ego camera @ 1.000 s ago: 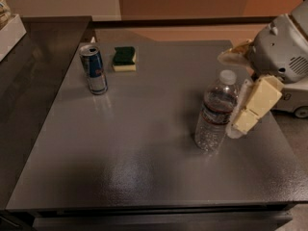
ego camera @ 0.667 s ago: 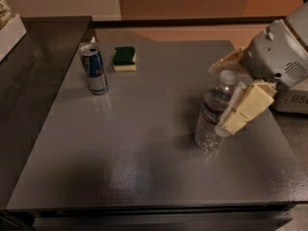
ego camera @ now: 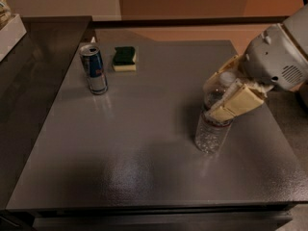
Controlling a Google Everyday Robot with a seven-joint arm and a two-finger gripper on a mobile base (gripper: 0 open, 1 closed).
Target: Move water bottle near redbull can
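On the grey table (ego camera: 144, 143), one redbull can (ego camera: 94, 70) stood upright at the far left, with one green-and-yellow sponge (ego camera: 124, 58) just beside it. Well apart to the right stood one water bottle (ego camera: 211, 131), clear, ribbed and white-capped. The gripper (ego camera: 209, 100) pinched its upper part between both fingers.

Cream gripper (ego camera: 226, 93) at the top of the clear ribbed plastic water bottle (ego camera: 211, 134).
Slim blue-and-silver redbull can (ego camera: 94, 69) stands well apart, up-left of the bottle.
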